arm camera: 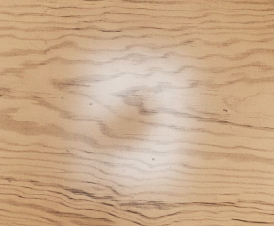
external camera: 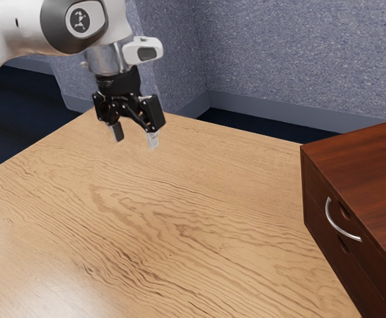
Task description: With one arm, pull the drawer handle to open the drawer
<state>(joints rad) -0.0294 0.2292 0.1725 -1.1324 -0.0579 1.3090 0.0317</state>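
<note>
There is one light wooden table (external camera: pixel 146 218), one dark wood drawer cabinet (external camera: pixel 358 159) carrying one curved metal handle (external camera: pixel 334 224), and one white robot arm (external camera: pixel 20 26) ending in one black gripper (external camera: pixel 135 140) with two fingers (external camera: pixel 153 140).

- Arm (external camera: pixel 20 26): cut off by the exterior view's top and left edges.
- Cabinet (external camera: pixel 368 165): cut off by the exterior view's right and lower edges.
- Drawer front (external camera: pixel 351 268): seen at a steep angle; its seams are too faint to trace.
- Table (external camera: pixel 146 218): cut off at the exterior view's left and lower edges.
- Pale patch (arm camera: pixel 141 117), wrist view: blurred, with no clear outline.
</note>
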